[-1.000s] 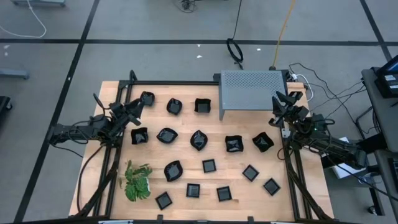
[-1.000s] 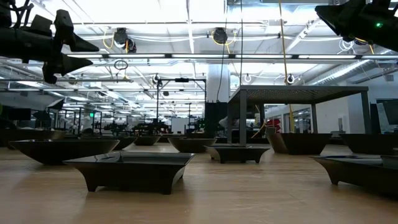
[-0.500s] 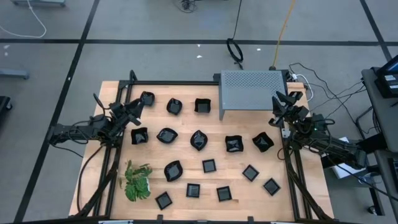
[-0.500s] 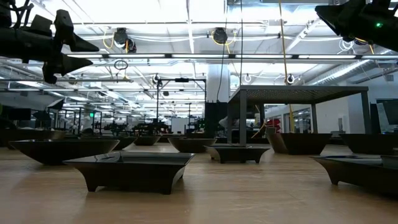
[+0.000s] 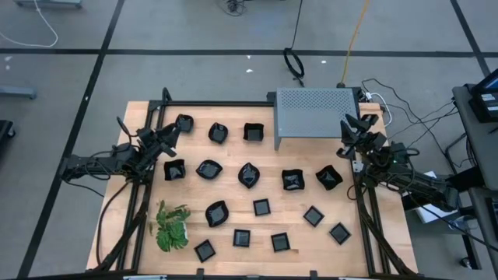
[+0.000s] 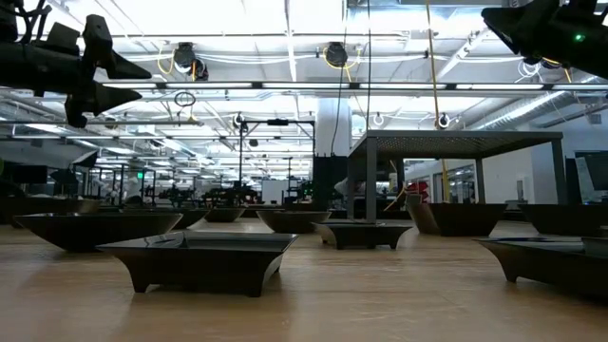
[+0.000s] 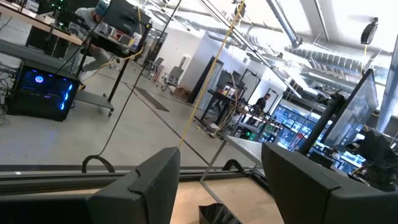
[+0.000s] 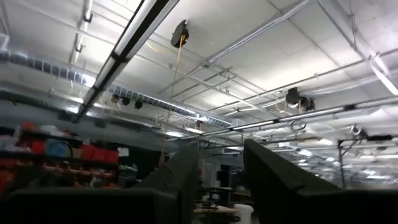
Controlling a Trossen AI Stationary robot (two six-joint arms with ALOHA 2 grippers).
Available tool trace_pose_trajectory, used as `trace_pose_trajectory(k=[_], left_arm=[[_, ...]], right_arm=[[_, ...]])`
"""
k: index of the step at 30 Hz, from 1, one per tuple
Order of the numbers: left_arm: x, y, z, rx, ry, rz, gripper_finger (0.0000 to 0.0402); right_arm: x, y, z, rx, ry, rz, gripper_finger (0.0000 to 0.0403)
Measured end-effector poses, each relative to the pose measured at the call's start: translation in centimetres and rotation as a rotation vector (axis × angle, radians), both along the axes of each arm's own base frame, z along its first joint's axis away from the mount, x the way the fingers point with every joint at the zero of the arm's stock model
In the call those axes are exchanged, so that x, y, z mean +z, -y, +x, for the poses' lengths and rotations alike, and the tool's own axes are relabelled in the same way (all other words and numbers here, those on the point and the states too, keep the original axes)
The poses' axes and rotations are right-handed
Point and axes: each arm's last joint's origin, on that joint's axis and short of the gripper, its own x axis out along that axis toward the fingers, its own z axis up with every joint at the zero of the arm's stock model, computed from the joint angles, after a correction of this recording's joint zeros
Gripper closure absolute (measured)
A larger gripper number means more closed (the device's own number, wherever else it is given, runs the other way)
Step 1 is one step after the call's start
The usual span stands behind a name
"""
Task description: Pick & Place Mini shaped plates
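Several small black plates, square, round and leaf-like, lie flat across the wooden table in loose rows; in the low view the nearest one rests on its base. My left gripper hovers open above the table's left side, near the far-left plates, and shows high up in the low view. Its wrist view shows the two fingers apart with a plate's edge below. My right gripper hangs open at the right edge, raised, its fingers pointing up toward the ceiling.
A grey perforated metal box stands at the table's far side, right of middle. A green leafy plant lies near the near-left corner. Black frame rails run along both sides. Bare wood shows between the plates.
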Motion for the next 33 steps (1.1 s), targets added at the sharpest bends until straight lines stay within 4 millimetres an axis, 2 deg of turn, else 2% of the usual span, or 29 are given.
trace_pose_trajectory(k=[8, 12, 27, 33], left_arm=[[0.00, 0.00, 0.00, 0.000, 0.000, 0.000, 0.0172], [0.00, 0.00, 0.00, 0.000, 0.000, 0.000, 0.0172], [-0.01, 0.00, 0.00, 0.000, -0.001, 0.000, 0.0172], [0.00, 0.00, 0.00, 0.000, 0.000, 0.000, 0.0172]], right_arm=[[0.00, 0.00, 0.00, 0.395, 0.247, 0.410, 0.0289], [-0.01, 0.00, 0.00, 0.489, 0.307, 0.508, 0.0289], [0.19, -0.05, -0.17, 0.483, 0.330, 0.488, 0.0289], [0.20, 0.19, -0.29, 0.391, 0.369, 0.504, 0.0289]])
